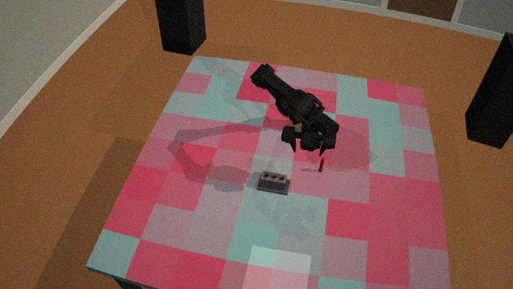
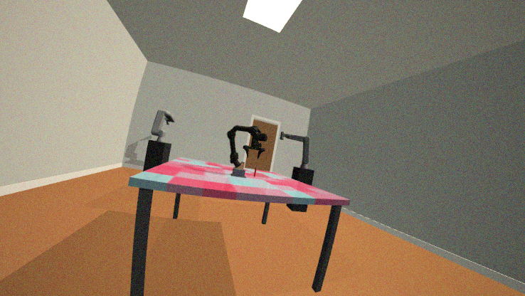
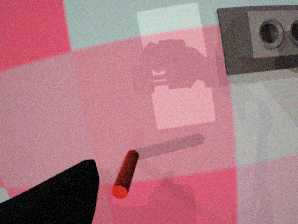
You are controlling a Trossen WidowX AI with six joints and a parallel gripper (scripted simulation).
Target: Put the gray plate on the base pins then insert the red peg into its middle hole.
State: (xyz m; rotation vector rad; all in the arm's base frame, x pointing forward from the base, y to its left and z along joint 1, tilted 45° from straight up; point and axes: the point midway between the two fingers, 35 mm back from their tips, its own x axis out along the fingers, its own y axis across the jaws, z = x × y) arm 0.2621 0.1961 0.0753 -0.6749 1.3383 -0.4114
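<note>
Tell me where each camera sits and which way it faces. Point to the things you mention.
Top: high above the checkered pink-and-teal table (image 1: 345, 219), angled down; shows the black robot arm (image 1: 305, 103) (image 2: 232, 146) and its open jaws.
Exterior: beyond one table edge, near tabletop height, tilted, facing across to the door wall; shows the whole arm, jaws downward.
Wrist: on the arm, looking down at the tabletop; shows one black finger (image 3: 65, 192).
Top and exterior share the arm; all three share the slim red peg (image 1: 322, 164) (image 2: 255, 171) (image 3: 127, 172).

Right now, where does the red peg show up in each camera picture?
Top: the red peg stands right of centre, below the fingers.
Exterior: just below centre, a thin upright sliver on the table.
Wrist: lower middle, beside one black fingertip.
Shared landmark: the gray block with holes.
</note>
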